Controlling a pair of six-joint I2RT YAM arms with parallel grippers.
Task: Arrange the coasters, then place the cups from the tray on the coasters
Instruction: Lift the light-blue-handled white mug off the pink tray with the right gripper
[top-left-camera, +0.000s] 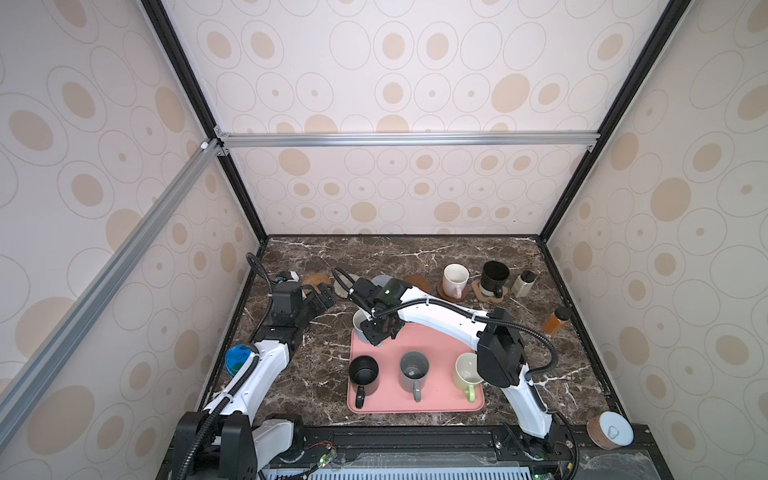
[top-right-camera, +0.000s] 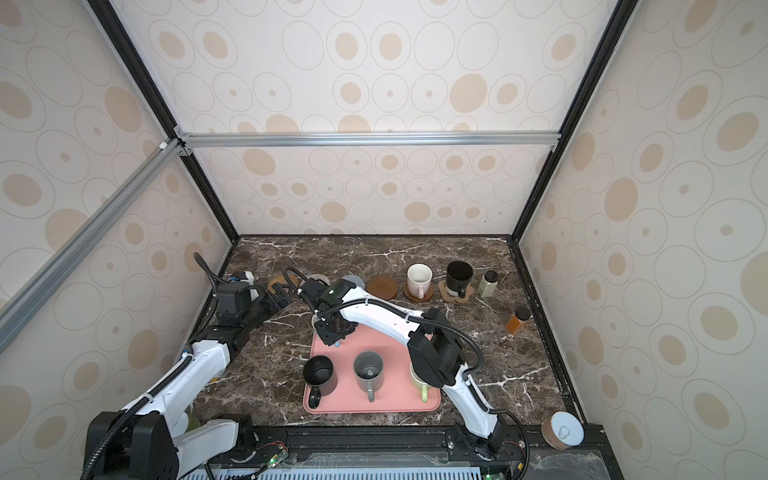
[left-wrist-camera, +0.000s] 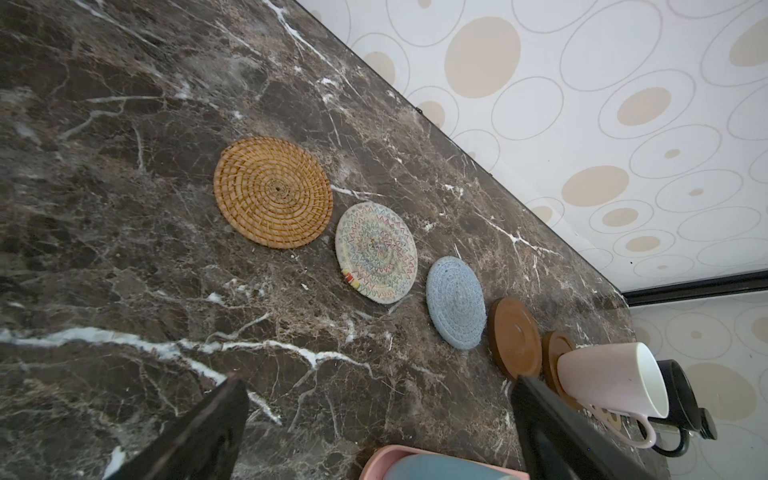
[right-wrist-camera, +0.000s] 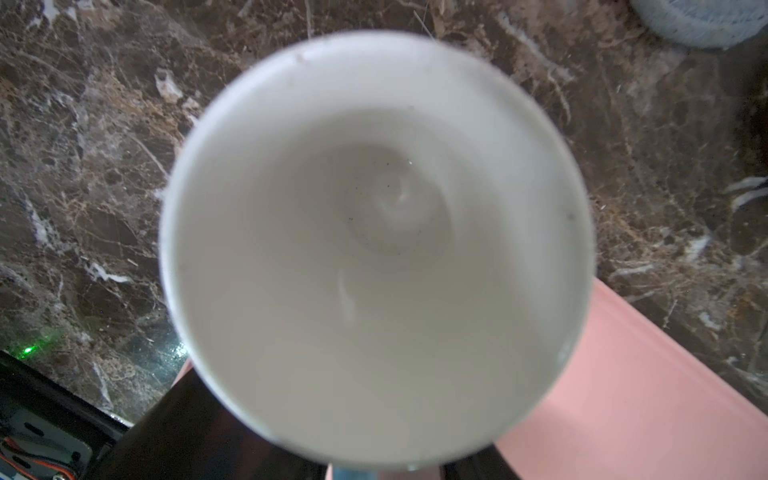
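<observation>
Pink tray (top-left-camera: 436, 345) is occupied by black mug (top-left-camera: 363, 374), grey mug (top-left-camera: 414, 370), green mug (top-left-camera: 465, 370) and, at its far-left corner, light blue mug (right-wrist-camera: 374, 249). Right gripper (top-left-camera: 376, 336) is set over it; jaws' grip cannot be told. Left gripper (left-wrist-camera: 378, 380) jaws are spread wide above bench (top-left-camera: 415, 257).

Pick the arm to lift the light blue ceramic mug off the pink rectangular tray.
Right: the right gripper is over the light blue mug on the tray; the left gripper hovers open, apart.

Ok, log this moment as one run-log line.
right pincer: at light blue cup on tray | left pincer: open, empty | pink cup, black cup: on coasters
</observation>
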